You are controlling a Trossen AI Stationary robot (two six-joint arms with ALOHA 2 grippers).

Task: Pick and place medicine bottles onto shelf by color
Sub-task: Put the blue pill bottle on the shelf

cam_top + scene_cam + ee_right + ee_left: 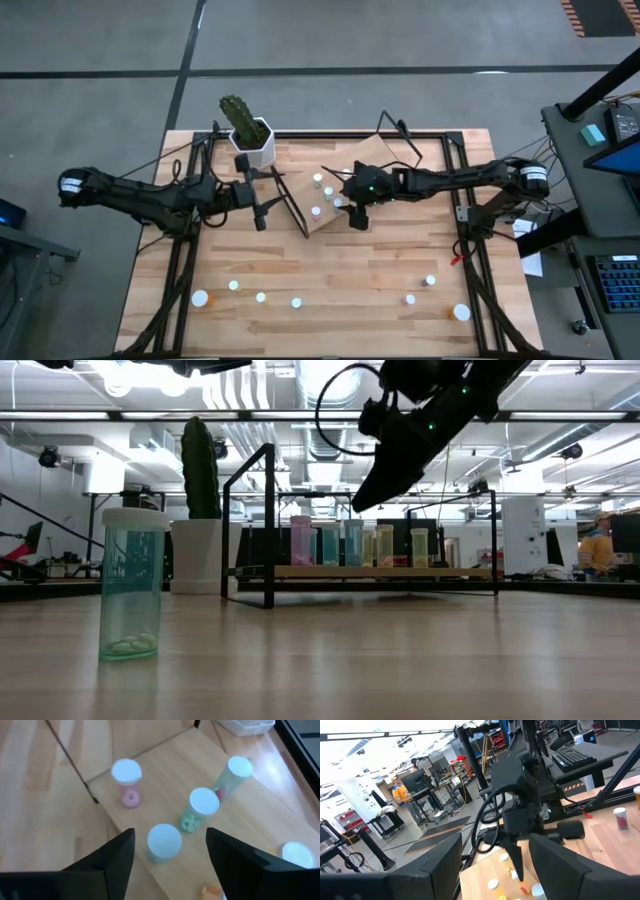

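Note:
The shelf (345, 165) is a tilted light-wood board on a black wire frame at the table's middle, with several white-capped medicine bottles standing on it. My right gripper (170, 837) hovers open over the board's near part. Its fingers stand on either side of a pale blue bottle (164, 841) without touching it. A pink bottle (126, 782) and two greenish bottles (202, 807) stand beyond it. My left gripper (262, 215) waits open and level, left of the shelf, with nothing between its fingers. Several more bottles (261, 297) stand along the table's near edge.
A white pot with a cactus (250, 135) stands at the far left, beside the shelf's frame. In the low view a teal bottle (131, 582) with pills stands close to the camera. Bare planks lie between the shelf and the near row of bottles.

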